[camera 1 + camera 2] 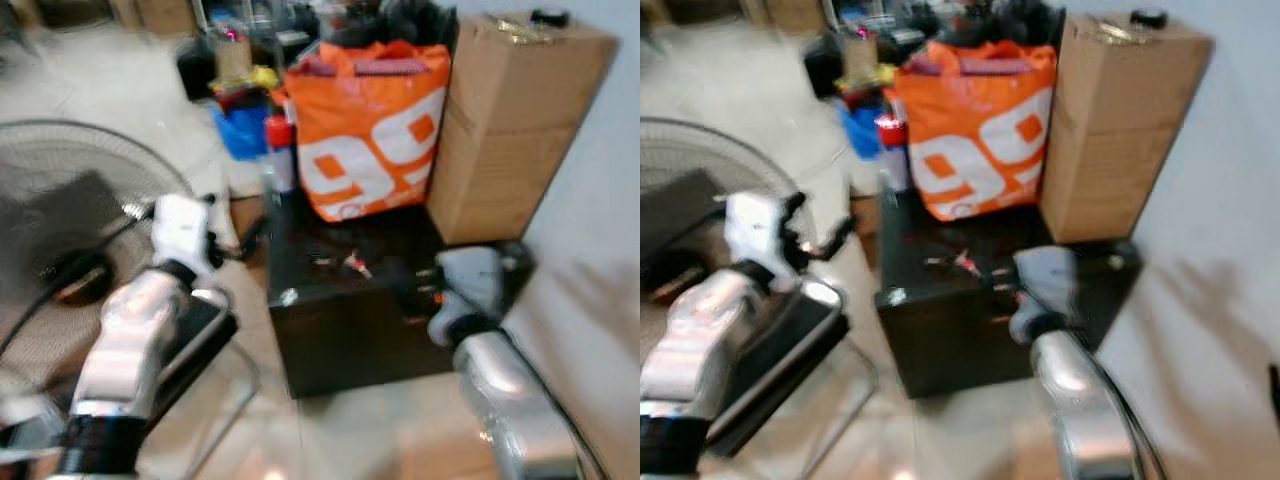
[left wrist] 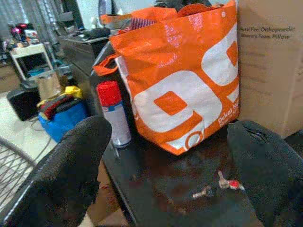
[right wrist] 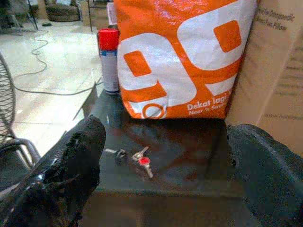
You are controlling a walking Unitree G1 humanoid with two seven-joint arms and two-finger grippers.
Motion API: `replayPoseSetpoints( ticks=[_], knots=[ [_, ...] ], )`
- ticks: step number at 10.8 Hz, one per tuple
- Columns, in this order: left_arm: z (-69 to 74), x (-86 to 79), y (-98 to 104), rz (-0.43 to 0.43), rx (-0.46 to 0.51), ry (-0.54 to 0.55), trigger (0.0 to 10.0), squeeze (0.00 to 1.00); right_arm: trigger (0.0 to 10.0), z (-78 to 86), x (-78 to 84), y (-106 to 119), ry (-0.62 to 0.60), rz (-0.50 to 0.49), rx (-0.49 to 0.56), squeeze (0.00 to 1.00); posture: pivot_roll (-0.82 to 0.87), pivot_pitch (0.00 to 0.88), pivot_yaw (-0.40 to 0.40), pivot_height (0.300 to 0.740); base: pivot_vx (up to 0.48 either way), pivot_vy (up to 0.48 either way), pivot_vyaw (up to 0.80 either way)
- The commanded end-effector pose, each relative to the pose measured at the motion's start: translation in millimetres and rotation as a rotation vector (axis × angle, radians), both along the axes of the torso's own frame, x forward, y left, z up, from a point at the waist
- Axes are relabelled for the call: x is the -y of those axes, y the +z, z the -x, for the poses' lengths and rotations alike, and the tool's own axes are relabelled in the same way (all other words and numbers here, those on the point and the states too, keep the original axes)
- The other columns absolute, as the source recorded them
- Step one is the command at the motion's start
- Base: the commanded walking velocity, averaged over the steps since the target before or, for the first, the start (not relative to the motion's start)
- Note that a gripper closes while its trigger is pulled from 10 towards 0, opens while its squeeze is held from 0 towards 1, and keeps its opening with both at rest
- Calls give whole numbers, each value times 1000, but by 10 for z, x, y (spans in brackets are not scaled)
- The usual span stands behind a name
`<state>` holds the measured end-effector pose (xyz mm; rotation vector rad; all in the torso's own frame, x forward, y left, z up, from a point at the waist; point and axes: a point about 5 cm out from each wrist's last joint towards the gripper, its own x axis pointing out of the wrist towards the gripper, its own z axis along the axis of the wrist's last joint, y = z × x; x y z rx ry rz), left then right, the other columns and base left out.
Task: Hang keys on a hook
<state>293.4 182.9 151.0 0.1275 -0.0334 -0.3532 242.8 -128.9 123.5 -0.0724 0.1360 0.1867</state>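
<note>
Right wrist view: small silver keys with red tag (image 3: pixel 140 159) on glossy black table (image 3: pixel 189 146), before orange-white bag (image 3: pixel 182 52). My right gripper (image 3: pixel 165 165) spread, empty; left gripper (image 2: pixel 165 175) likewise. Centre over red tag, descend, pinch.

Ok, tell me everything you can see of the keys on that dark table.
The keys are a small bunch of silvery metal ones, one with a red head, plus a darker piece to one side. They lie flat and loose on the glossy dark table, near its front edge, in front of the orange bag and apart from it. Neither pincer touches them; the right pincer is open and aimed their way.
</note>
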Motion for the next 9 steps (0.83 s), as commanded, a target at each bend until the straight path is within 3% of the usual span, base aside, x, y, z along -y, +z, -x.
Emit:
replayPoseSetpoints(
  ticks=[1, 9],
  knots=[
    [-9, 64, 39, -2, 12, -21, 10000, 471, 10000, -7, 76, 18, -21, 11, 2, 0, -148, 0, 82, 740, 401, 0, 0],
    [-8, 36, -48, -26, 11, 4, 10000, 471, 10000, -52, 150, 13, -38, 26, 11, 0, -160, 0, 82, 740, 406, 0, 0]
  ],
)
